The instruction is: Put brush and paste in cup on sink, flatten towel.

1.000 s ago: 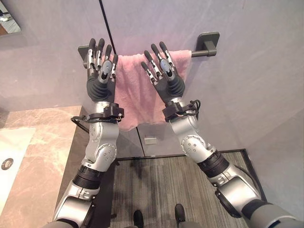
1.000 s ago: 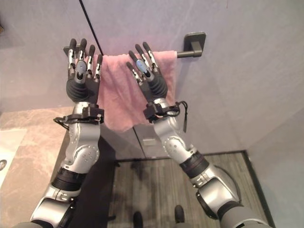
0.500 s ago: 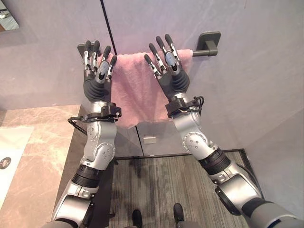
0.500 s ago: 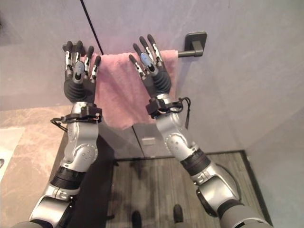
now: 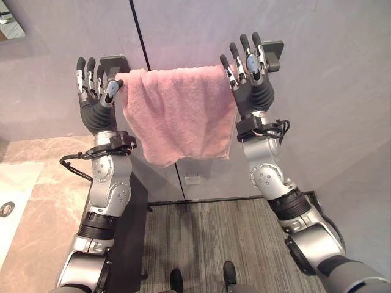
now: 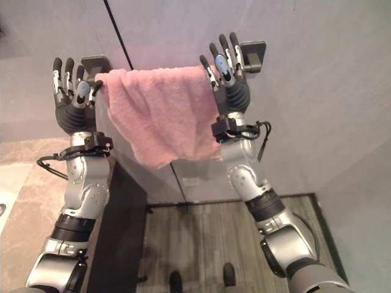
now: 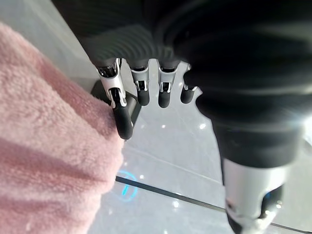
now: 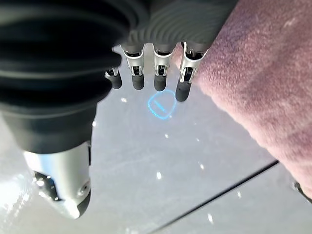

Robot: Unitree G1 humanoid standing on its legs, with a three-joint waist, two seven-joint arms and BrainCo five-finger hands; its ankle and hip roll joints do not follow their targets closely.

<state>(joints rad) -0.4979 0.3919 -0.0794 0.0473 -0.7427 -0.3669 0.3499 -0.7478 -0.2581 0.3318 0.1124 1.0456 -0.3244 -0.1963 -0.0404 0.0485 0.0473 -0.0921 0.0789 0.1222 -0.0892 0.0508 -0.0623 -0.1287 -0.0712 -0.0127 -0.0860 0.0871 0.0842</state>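
Observation:
A pink towel [image 5: 177, 113] hangs spread over a dark wall rail, from the left bracket [image 5: 115, 63] to the right bracket [image 5: 272, 54]. My left hand [image 5: 93, 97] is raised at the towel's left edge, fingers straight and open; its wrist view has one fingertip [image 7: 125, 127] against the pink cloth [image 7: 48, 161]. My right hand [image 5: 250, 76] is raised at the towel's right edge, also open, with the towel [image 8: 263, 78] beside its fingers [image 8: 183, 85]. Neither hand holds anything.
A grey wall with a dark vertical seam [image 5: 139, 36] stands behind the rail. A marble counter [image 5: 49, 183] with a white sink [image 5: 9, 207] lies at the lower left. Striped flooring [image 5: 214, 244] lies below. A small white plate [image 5: 193, 180] sits on the wall under the towel.
Both hands have slid apart along the rail, left hand leftwards and right hand rightwards. The towel, already spread behind them before, still hangs about as wide across the rail.

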